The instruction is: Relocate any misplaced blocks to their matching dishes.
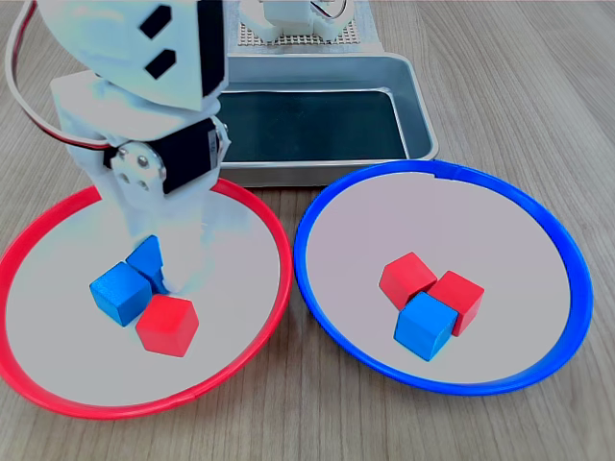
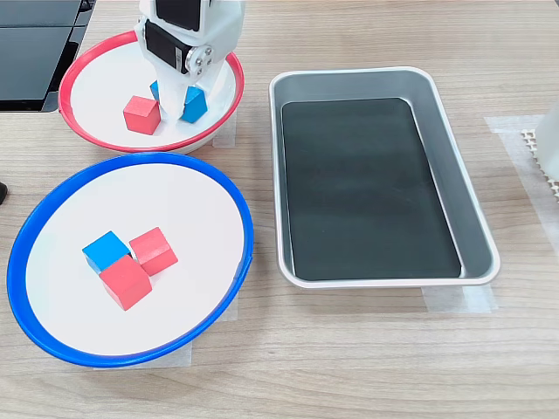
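The gripper [image 1: 163, 274] stands low inside the red-rimmed dish [image 1: 252, 331], and its white fingers come down among two blue blocks; whether it grips one, I cannot tell. In the first exterior view one blue block [image 1: 120, 293] lies just left of the fingers, touching a red block [image 1: 167, 326]. Cubes have no long axis. The blue-rimmed dish [image 1: 538, 221], their goal, lies to the first exterior view's right.
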